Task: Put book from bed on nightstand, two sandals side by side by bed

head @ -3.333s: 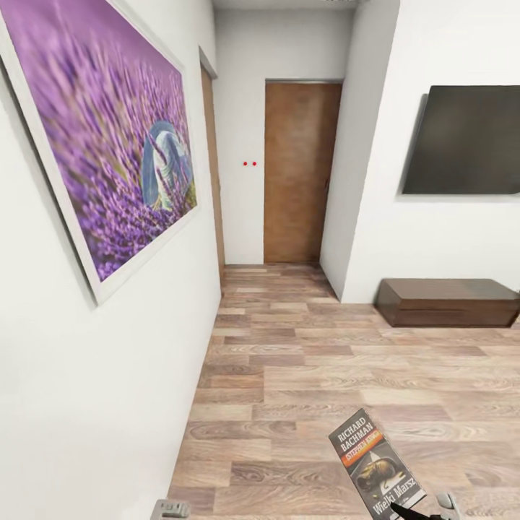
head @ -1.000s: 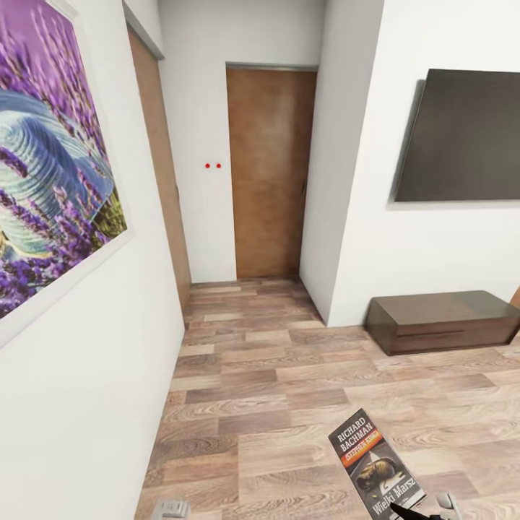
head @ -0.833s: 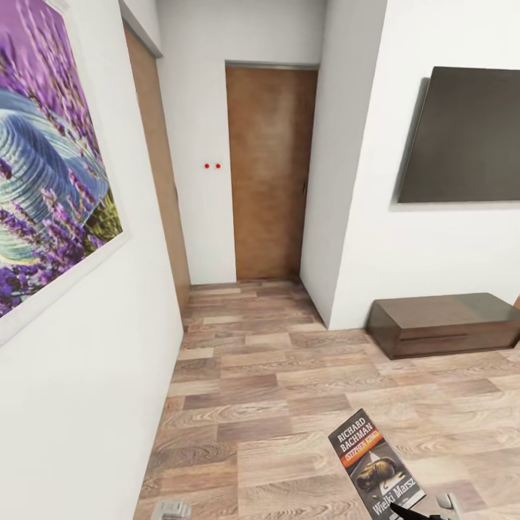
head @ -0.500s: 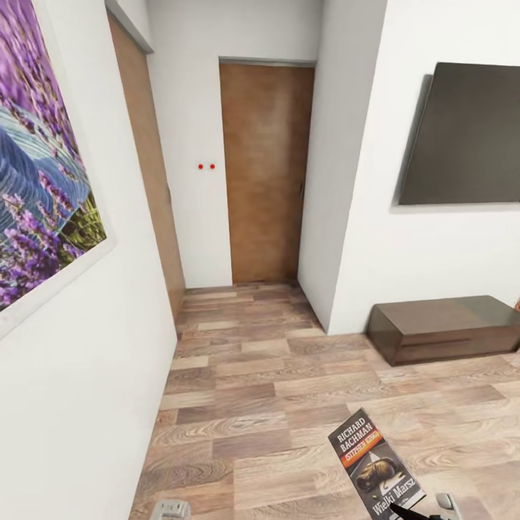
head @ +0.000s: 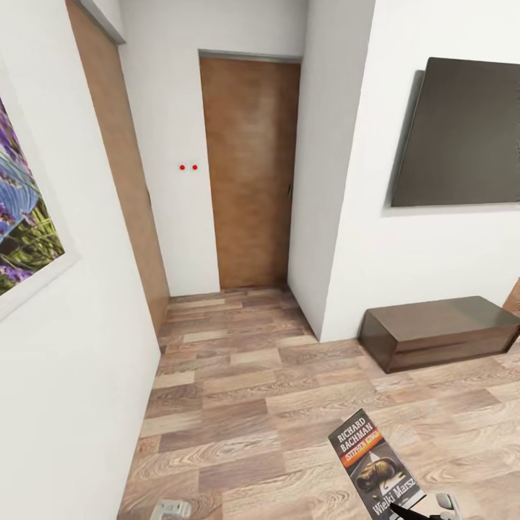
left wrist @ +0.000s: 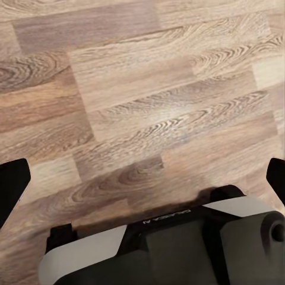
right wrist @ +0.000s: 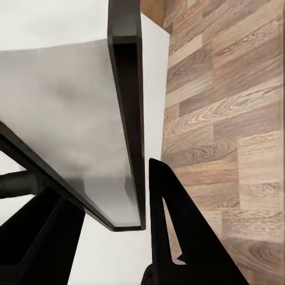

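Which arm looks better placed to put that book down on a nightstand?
Probably the right. The right gripper is already shut on the book, carried upright above the wood floor. The left gripper hangs open and empty. No nightstand is recognisable yet.

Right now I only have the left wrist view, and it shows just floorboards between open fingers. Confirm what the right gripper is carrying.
Observer: In the head view the right gripper holds the book by its lower end, cover facing up.
Operator: Describe what lies straight ahead.
Observer: A closed brown wooden door stands at the end of a short passage.
Operator: Now tell me what is off to the right.
Observer: A low dark brown cabinet sits on the floor against the white wall, below a dark wall screen.
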Robot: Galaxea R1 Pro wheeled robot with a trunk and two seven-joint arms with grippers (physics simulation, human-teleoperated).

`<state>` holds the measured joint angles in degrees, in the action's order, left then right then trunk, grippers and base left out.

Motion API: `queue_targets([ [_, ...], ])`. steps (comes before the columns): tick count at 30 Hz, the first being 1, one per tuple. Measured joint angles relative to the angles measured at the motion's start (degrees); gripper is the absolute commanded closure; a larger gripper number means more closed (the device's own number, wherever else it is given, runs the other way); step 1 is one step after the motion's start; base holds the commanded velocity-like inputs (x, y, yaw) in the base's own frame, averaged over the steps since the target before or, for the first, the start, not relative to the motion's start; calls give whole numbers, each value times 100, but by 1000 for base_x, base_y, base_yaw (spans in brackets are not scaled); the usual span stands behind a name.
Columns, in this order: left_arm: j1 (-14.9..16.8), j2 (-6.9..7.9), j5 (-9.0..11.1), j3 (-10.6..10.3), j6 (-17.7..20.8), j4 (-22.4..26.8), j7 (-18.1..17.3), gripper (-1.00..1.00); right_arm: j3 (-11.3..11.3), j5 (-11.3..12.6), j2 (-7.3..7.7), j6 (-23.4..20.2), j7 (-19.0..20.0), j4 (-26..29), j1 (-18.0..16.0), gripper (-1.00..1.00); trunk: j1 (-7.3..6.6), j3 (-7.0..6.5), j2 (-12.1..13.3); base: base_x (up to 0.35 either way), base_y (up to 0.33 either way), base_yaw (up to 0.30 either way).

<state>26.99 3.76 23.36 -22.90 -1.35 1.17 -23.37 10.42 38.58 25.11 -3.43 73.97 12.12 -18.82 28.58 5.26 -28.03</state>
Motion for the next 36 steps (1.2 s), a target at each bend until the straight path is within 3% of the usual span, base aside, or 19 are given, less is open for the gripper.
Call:
queue_targets([
  [18,-1,0,0,0,0,0,0,-100,-2,1,5,0,-1,0,2,100,0,0,0,320,0,-127],
  [36,2,-1,0,0,0,-1,0,-100,-2,0,5,1,-1,2,3,100,3,0,1,19,0,-236],
])
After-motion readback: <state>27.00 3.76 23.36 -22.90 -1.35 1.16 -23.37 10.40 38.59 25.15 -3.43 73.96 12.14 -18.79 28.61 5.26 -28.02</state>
